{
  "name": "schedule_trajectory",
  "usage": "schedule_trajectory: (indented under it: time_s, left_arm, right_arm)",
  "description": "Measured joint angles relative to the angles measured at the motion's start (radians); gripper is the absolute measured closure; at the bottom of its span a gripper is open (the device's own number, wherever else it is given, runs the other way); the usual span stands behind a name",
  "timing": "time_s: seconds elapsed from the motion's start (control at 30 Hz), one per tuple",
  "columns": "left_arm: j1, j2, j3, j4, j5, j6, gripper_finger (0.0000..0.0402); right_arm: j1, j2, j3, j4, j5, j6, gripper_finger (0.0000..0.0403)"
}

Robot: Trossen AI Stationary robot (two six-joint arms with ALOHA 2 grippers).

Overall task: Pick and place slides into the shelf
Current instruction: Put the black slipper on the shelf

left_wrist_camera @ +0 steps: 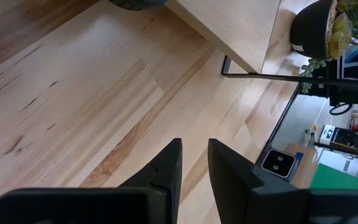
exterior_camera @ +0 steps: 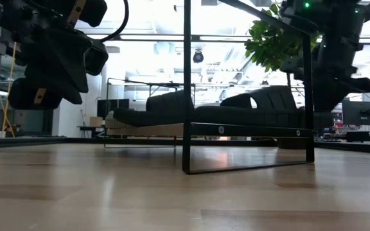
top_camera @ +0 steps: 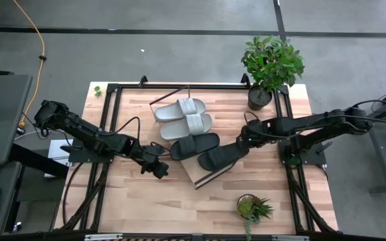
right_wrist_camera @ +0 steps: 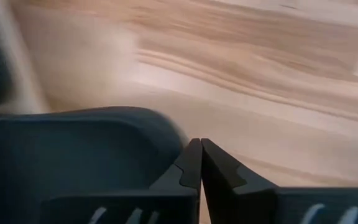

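Four slides (top_camera: 187, 127) lying on the shelf (top_camera: 210, 175). Right end effector (top_camera: 241, 144) fully closed beside the nearest black slide (top_camera: 223, 156). Left end effector (top_camera: 159, 169) narrowly parted, empty, above the tabletop (top_camera: 146, 201).

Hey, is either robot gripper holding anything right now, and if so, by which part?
No. The right gripper is shut on nothing, beside a black slide. The left gripper hangs slightly open over the bare table.

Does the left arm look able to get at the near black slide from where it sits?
Probably yes. The left gripper hangs over bare table just beside the black slide on the shelf, nothing between them; the right gripper is at the other black slide.
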Motion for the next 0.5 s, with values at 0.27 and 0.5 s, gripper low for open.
schedule_trajectory:
  time_s: [0.27,0.5]
  left_arm:
    - [0.0,0.0,0.0,0.0,0.0,0.0,0.0334]
    - [0.0,0.0,0.0,0.0,0.0,0.0,0.0334]
  right_arm:
    - [0.0,0.0,0.001,0.102,-0.012,-0.023,0.0402]
    - [0.0,0.0,0.001,0.064,-0.012,-0.007,0.0403]
